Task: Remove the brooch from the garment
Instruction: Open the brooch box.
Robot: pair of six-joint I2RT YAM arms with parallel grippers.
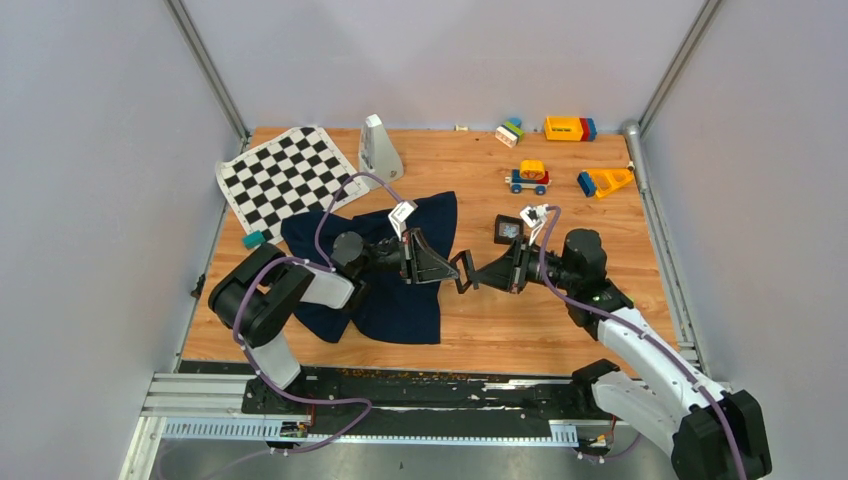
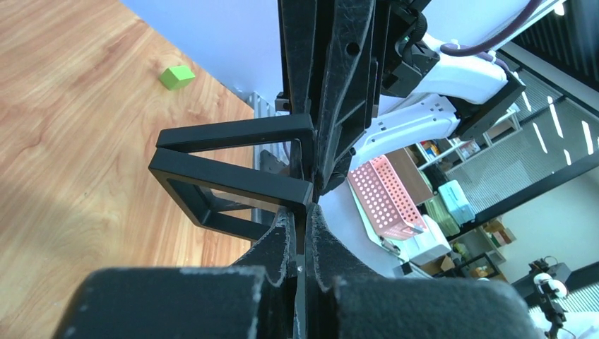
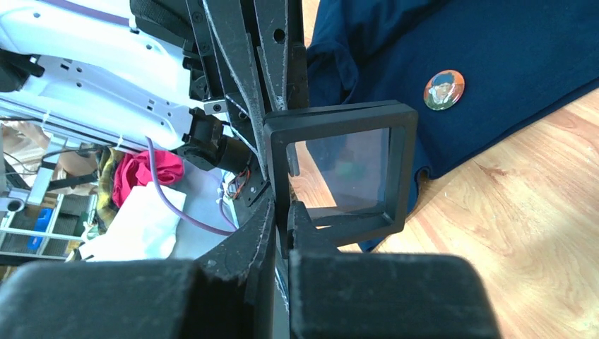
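Two grippers are shown meeting above the wooden table (image 1: 560,310), both closed on one black square frame (image 3: 339,169). The left gripper (image 2: 302,215) is seen with its fingers pressed nearly together, clamped on the frame's near corner. The right gripper (image 3: 286,212) is pinched onto the edge of a second hinged leaf from the opposite side, so that the two sets of fingertips almost touch. The frame is held upright between them, its clear window facing sideways, and the second hinged leaf is seen spread open beside it in the left wrist view.

The garment (image 1: 405,300) is spread under the left gripper and its arm, with its nearest hem just beyond the frame as seen from the right wrist. The brooch (image 3: 443,90), a round badge bearing a painted portrait, is pinned to the navy cloth past the right gripper's fingertips, up and to the right of the frame, untouched by either gripper.

A small green block (image 2: 176,76) is visible on the wood ahead of the left gripper. A chequered mat (image 1: 285,175) is laid beyond the left arm.
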